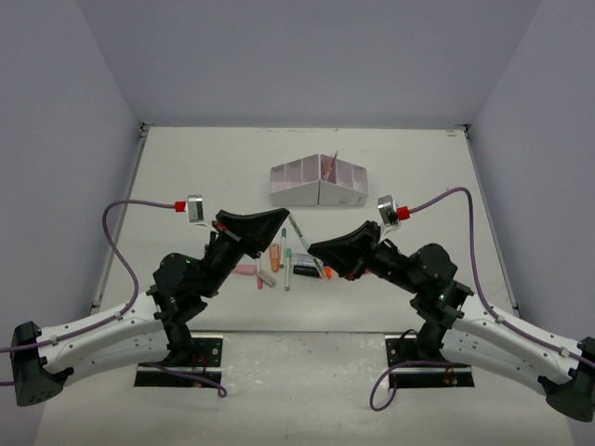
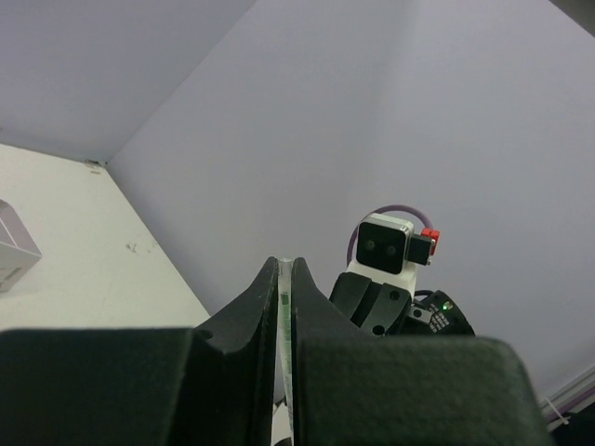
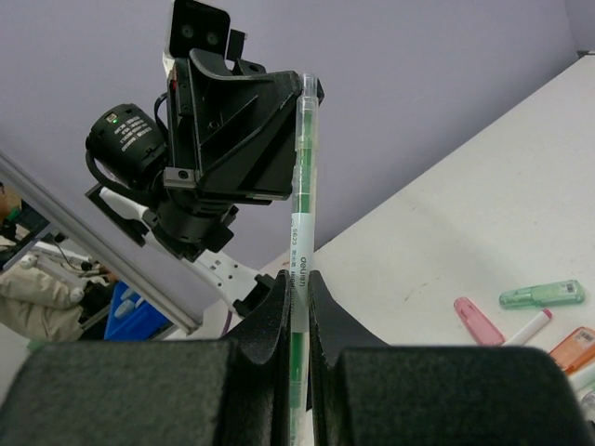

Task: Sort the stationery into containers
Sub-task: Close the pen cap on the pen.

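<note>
Now the thin green pen (image 3: 299,279) spans between both arms in front of the organiser box (image 1: 319,183), pinched at its top end by the closed left gripper (image 3: 302,93) and further down the barrel by the closed right gripper (image 3: 297,307); it seems light, stiff and slippery, best held mid-barrel.

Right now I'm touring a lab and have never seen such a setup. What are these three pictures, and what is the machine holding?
You are looking at two robot arms bolted to the near edge of a white table. The wide picture comes from a fixed camera above and behind them. The other two come from small cameras on each wrist, looking out past that arm's own black fingers.

Toward the back of the table stands a white organiser box split into compartments. Loose stationery lies between the arms, including a pink piece and a green highlighter.

Both arms grip the same thin green pen. The right arm's fingers pinch its lower part and the left arm's fingers pinch its top, as if passing it across.
</note>
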Robot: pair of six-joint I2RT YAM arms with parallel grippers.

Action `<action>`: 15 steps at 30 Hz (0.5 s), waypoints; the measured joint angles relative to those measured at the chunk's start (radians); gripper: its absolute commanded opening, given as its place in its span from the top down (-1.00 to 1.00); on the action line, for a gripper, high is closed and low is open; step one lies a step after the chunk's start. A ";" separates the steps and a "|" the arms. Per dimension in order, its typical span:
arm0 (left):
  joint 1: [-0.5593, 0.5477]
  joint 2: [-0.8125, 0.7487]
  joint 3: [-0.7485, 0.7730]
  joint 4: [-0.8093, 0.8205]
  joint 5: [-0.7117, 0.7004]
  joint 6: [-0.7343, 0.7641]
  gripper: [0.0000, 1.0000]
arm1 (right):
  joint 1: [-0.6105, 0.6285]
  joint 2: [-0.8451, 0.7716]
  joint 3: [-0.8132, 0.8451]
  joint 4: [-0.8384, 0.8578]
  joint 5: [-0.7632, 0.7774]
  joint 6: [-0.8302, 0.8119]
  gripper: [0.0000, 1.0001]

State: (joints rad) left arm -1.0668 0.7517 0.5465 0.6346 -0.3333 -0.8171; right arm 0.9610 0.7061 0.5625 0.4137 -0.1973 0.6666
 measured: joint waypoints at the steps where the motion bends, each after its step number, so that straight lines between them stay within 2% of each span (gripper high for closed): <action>1: 0.000 0.002 0.000 0.005 -0.004 -0.005 1.00 | 0.001 0.004 -0.001 0.010 0.002 0.002 1.00; 12: 0.001 0.033 -0.003 0.032 -0.020 -0.041 1.00 | 0.003 0.041 -0.015 0.078 0.027 0.014 1.00; 13: 0.001 0.035 -0.003 0.035 -0.019 -0.042 0.97 | 0.003 0.041 -0.015 0.080 0.027 0.014 1.00; 15: 0.001 0.038 -0.003 0.042 -0.018 -0.046 0.72 | 0.003 0.041 -0.015 0.082 0.028 0.013 1.00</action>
State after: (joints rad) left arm -1.0660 0.7900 0.5434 0.6765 -0.3517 -0.8628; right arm 0.9638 0.7474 0.5472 0.4961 -0.1696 0.6793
